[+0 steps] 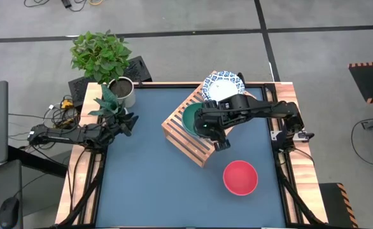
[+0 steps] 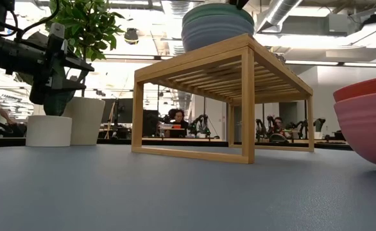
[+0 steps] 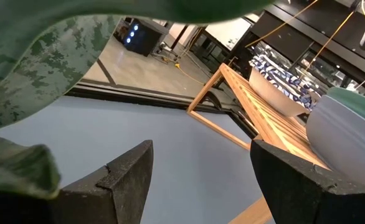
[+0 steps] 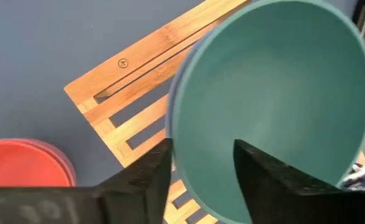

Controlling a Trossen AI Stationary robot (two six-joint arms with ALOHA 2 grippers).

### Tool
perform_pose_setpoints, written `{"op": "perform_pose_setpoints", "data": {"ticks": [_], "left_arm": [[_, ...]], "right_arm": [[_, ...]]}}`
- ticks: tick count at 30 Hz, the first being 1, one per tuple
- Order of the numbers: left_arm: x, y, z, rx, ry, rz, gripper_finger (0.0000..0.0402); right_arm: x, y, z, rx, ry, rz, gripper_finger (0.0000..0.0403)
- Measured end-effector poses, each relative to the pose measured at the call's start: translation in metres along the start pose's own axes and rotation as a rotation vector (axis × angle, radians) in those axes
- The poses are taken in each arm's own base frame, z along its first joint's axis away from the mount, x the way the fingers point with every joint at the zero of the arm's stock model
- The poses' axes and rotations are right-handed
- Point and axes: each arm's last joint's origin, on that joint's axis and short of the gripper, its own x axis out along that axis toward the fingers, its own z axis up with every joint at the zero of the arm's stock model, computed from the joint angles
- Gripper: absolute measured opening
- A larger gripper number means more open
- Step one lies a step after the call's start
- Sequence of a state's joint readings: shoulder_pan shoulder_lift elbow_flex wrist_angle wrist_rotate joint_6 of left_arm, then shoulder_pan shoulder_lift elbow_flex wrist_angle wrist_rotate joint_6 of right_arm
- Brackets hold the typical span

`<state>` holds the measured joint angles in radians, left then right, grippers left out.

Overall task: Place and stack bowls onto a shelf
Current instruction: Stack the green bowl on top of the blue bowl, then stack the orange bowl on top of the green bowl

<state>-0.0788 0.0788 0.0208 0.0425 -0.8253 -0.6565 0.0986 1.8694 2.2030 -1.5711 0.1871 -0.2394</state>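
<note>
My right pincer (image 4: pixel 201 165) hangs over the wooden shelf (image 1: pixel 190 137), fingers spread either side of the green bowl's (image 4: pixel 270 99) rim, the bowl nested in a blue one on the slats. A patterned bowl (image 1: pixel 223 86) occupies the shelf's far end; pink-red bowls (image 1: pixel 240 177) sit on the blue surface (image 1: pixel 148 178). My left pincer (image 1: pixel 128 122) waits open beside a potted plant (image 1: pixel 113 70).

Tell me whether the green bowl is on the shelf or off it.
On it: the green bowl sits nested in a blue bowl atop the shelf.
</note>
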Motion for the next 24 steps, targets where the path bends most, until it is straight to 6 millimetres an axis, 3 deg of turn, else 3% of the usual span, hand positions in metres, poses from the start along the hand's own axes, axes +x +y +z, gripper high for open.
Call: {"op": "perform_pose_setpoints", "data": {"ticks": [5, 12, 18, 24], "left_arm": [[0.000, 0.000, 0.000, -0.002, 0.000, 0.000, 0.0253], [0.000, 0.000, 0.000, -0.002, 0.000, -0.001, 0.0253], [0.000, 0.000, 0.000, -0.002, 0.001, -0.001, 0.0253], [0.000, 0.000, 0.000, -0.002, 0.010, -0.014, 0.0253]], "right_arm": [[-0.011, -0.002, 0.001, 0.059, -0.042, -0.012, 0.0235], [-0.034, 0.016, 0.001, 0.263, -0.123, 0.059, 0.0239], [-0.029, 0.064, 0.000, 0.407, -0.052, 0.133, 0.0239], [-0.003, 0.120, -0.026, 0.511, 0.140, 0.129, 0.0239]]}}
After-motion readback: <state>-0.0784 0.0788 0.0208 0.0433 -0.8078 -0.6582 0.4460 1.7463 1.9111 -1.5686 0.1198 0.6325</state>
